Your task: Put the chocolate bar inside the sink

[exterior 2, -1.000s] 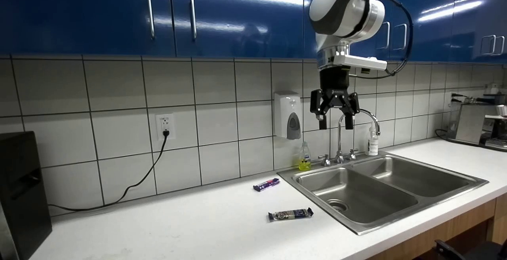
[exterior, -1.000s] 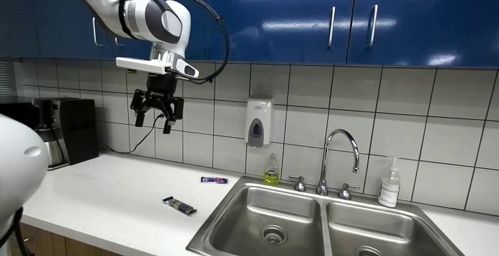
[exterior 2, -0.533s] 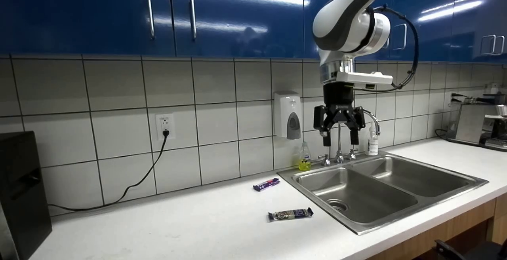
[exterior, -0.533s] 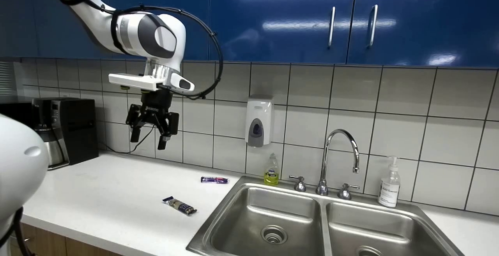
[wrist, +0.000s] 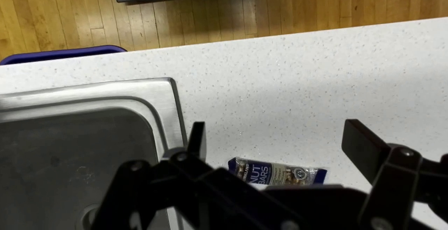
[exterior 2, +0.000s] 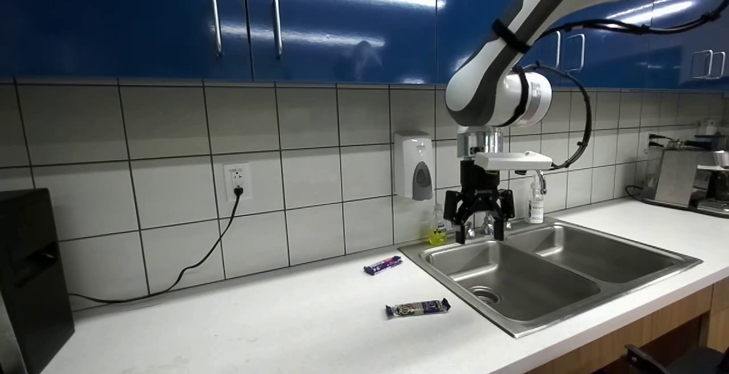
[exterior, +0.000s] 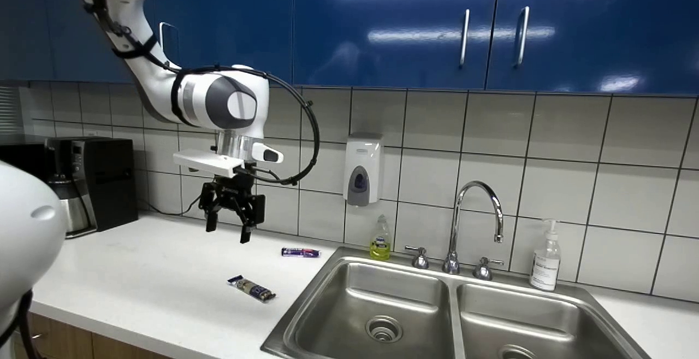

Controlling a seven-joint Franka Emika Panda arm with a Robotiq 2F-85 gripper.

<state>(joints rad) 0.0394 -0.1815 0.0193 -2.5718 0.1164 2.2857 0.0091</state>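
The gripper (exterior: 228,230) hangs with its fingers (wrist: 364,149) spread well apart and nothing between them, and the bar (wrist: 276,172) lies below it on the counter (wrist: 280,93). In the wrist view the bar's long axis runs nearly from one finger toward the other, so I'd reckon on a turn before pinching it crosswise; the sink (exterior: 393,283) sits farther off, past one finger.

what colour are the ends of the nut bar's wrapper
Dark blue at both ends of the nut bar, clearest in the wrist view.
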